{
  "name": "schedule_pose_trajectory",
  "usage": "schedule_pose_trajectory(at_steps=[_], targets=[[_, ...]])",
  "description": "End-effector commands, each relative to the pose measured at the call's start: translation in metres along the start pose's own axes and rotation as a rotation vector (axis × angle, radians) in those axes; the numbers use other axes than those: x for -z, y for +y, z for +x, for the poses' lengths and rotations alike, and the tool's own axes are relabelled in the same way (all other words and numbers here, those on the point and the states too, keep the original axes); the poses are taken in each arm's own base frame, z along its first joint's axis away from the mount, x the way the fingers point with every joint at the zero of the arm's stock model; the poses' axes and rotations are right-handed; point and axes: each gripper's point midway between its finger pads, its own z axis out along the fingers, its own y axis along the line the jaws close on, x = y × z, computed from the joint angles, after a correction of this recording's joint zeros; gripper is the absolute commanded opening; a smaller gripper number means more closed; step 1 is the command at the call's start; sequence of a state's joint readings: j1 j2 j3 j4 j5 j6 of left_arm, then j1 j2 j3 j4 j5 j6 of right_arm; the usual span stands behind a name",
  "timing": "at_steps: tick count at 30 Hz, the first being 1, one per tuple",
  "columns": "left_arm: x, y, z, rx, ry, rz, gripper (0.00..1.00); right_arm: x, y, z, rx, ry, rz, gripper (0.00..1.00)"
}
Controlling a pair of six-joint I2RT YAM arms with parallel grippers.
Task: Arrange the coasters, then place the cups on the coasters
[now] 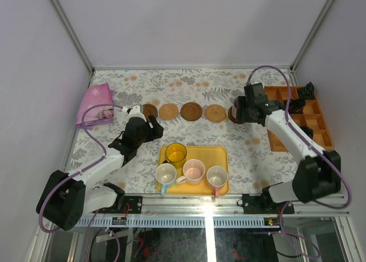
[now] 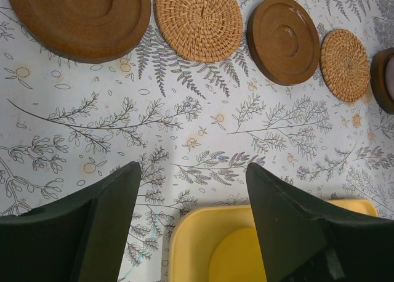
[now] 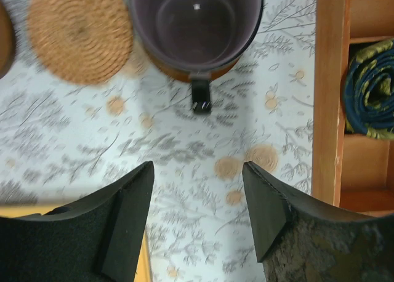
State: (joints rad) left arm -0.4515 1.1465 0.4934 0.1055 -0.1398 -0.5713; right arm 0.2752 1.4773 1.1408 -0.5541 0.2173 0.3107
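Floral tablecloth (image 1: 251,153) below both arms; beyond the yellow tray (image 1: 209,154) I see five coasters (image 1: 191,111) in a row; the grey-purple cup (image 3: 197,23) sits on the one farthest right of the tray; four cups (image 1: 194,171) stand in the tray; my left gripper (image 2: 192,168), over the tray's far edge, and right gripper (image 3: 197,168), just short of that cup, both gape wide and empty.

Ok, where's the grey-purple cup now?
Right wrist view: the grey-purple cup sits on the dark coaster at the row's right end, beside the wooden organizer.

The top camera looked steeply down from high up on the whole table (image 1: 251,153). Both wrist cameras looked down from close by, and both showed the same woven coaster (image 2: 345,65) (image 3: 79,32)
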Motion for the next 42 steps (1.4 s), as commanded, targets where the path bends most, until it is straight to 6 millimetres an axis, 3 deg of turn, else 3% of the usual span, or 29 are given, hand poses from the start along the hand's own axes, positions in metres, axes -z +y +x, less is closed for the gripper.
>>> schedule_pose_trajectory(at_steps=[1,9,18,26,35,38,42], targets=[[0.001,-0.012,-0.013,-0.004,-0.044,0.041,0.69,0.048,0.02,0.01,0.008,-0.09,-0.096,0.67],[0.003,-0.014,-0.015,-0.009,-0.047,0.051,0.69,0.086,0.062,0.085,0.108,-0.032,-0.273,0.63],[0.008,-0.015,-0.015,-0.002,-0.046,0.058,0.7,0.104,0.08,0.144,0.214,0.062,-0.345,0.55],[0.013,-0.013,-0.015,0.004,-0.054,0.056,0.7,0.114,0.095,0.17,0.256,0.109,-0.415,0.55],[0.012,-0.012,-0.012,0.0,-0.047,0.058,0.7,0.109,0.104,0.193,0.319,0.163,-0.375,0.52],[0.012,-0.011,-0.011,0.0,-0.047,0.057,0.7,0.105,0.106,0.197,0.341,0.178,-0.347,0.5],[0.012,-0.011,-0.011,-0.002,-0.049,0.058,0.7,0.105,0.099,0.189,0.364,0.146,-0.27,0.5]])
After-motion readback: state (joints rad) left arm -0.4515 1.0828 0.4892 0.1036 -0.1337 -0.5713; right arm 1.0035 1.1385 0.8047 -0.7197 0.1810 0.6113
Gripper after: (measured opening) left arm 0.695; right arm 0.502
